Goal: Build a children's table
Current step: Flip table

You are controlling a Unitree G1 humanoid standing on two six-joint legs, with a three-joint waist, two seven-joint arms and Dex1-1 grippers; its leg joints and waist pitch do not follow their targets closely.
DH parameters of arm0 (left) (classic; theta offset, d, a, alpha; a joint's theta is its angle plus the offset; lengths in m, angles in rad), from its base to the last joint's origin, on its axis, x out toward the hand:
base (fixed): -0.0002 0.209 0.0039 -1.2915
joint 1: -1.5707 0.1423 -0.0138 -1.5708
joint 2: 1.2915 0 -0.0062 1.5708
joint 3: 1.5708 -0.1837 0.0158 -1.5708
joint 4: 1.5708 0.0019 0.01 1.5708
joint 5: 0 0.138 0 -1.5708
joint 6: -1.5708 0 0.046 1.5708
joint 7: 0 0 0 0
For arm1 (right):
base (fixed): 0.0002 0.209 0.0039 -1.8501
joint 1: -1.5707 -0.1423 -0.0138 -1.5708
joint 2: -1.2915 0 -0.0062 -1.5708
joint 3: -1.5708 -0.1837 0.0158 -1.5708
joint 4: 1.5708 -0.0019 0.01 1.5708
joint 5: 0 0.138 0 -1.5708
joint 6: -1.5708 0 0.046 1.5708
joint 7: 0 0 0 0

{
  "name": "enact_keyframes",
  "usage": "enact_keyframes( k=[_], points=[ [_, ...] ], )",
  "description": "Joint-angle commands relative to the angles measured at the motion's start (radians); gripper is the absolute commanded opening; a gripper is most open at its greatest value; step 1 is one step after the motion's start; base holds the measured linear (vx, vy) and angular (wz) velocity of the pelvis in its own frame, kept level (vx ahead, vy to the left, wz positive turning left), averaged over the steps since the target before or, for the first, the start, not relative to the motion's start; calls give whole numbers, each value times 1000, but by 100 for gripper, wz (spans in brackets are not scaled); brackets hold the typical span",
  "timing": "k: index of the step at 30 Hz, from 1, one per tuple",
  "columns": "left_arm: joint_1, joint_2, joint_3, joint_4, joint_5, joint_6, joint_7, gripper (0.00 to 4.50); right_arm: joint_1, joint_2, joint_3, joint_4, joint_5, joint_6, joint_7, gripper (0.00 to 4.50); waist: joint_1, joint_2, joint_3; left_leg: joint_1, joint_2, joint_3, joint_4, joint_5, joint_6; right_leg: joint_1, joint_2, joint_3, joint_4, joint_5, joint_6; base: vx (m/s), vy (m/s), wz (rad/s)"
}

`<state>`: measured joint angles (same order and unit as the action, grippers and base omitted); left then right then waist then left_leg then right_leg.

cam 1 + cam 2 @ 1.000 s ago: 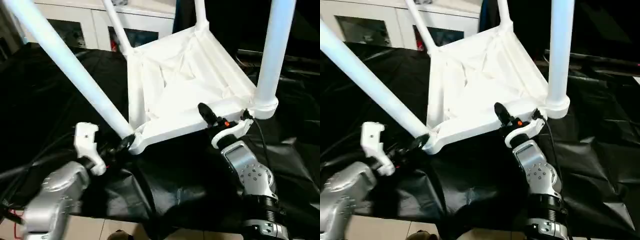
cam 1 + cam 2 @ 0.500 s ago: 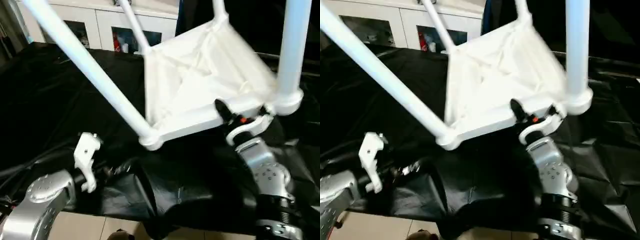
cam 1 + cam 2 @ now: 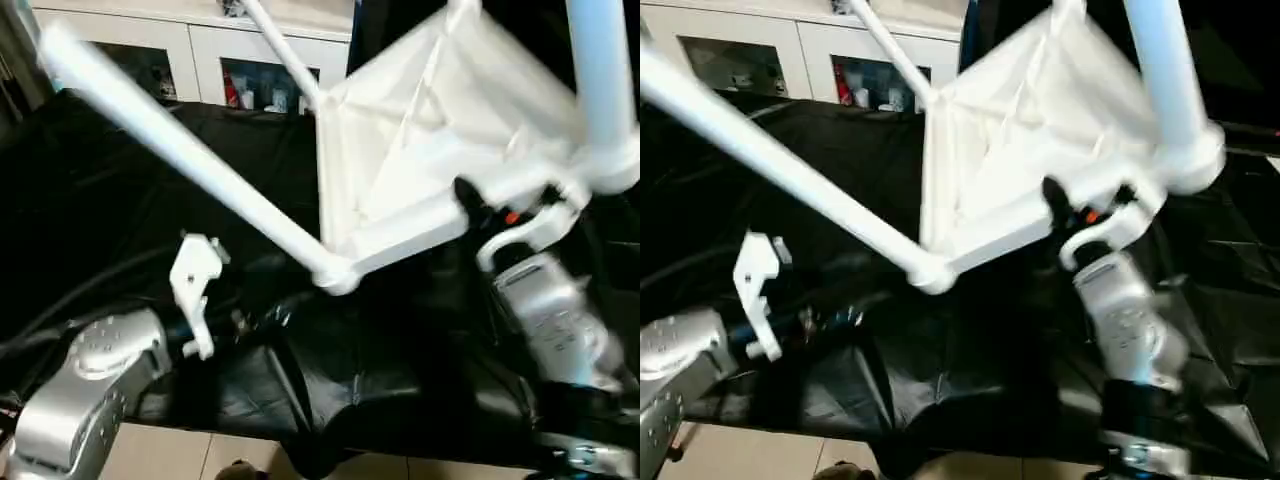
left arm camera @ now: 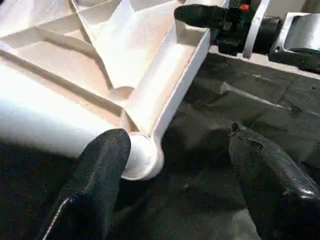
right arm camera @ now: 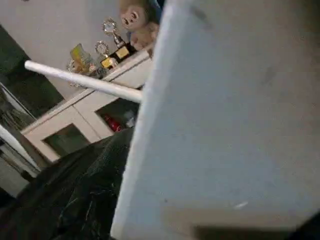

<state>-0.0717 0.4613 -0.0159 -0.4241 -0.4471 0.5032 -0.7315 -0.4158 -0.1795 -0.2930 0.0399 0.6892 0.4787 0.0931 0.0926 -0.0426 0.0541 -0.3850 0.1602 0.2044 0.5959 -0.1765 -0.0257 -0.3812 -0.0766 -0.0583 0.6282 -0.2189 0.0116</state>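
The white children's table hangs upside down and tilted over the black sheet, its ribbed table top (image 3: 420, 130) facing me. Tube legs stick out of its corner sockets: one (image 3: 190, 150) slants toward the left, another (image 3: 600, 70) rises at the right. My right gripper (image 3: 480, 205) is shut on the near rim of the table top, one black finger (image 4: 200, 12) lying over the edge. My left gripper (image 4: 185, 175) stands open just short of the near corner socket (image 4: 142, 157), with one finger (image 4: 100, 175) close beside it and nothing between the two.
A black sheet (image 3: 100, 200) covers the work surface, with pale floor (image 3: 180, 455) past its near edge. A white cabinet with glass doors (image 3: 200, 60) stands behind, with trophies and a plush toy (image 5: 135, 22) on top. The slanting leg reaches over the left half.
The table has swung up and to the right with my right gripper on its rim. Its near corner has drawn away from my left gripper, which stays open.
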Motion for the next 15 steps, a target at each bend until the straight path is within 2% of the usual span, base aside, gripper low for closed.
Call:
enact_keyframes(
  k=[1, 8, 14, 15],
  points=[
    [-11, 4, 0, -14, 1, 6, 12, 364, 0, -68, 39, -38, -133, 9, -5, 200, -4, -2, -57, 30, 68, -34, -80, -200, -73, 20, -69, 54, -76, -196, -97, 0, 0, 0],
    [-30, 2, -10, -10, 11, 10, 25, 364, -28, -126, 52, -54, -151, 85, -76, 200, -4, -3, -59, 36, 67, -33, -78, -204, -78, 16, -64, 54, -75, -178, -98, 0, 0, 0],
    [-51, -9, -22, -9, 17, -1, 38, 364, -39, -160, 70, -68, -180, 161, -114, 200, 7, -5, -61, 37, 68, -33, -78, -206, -90, 17, -64, 54, -72, -150, -86, 0, 0, 0],
    [-53, -8, -22, -8, 18, -5, 39, 364, -43, -178, 88, -76, -197, 178, -123, 200, 9, -6, -60, 37, 68, -34, -78, -209, -93, 17, -65, 53, -73, -158, -84, 0, 0, 0]
  ],
)
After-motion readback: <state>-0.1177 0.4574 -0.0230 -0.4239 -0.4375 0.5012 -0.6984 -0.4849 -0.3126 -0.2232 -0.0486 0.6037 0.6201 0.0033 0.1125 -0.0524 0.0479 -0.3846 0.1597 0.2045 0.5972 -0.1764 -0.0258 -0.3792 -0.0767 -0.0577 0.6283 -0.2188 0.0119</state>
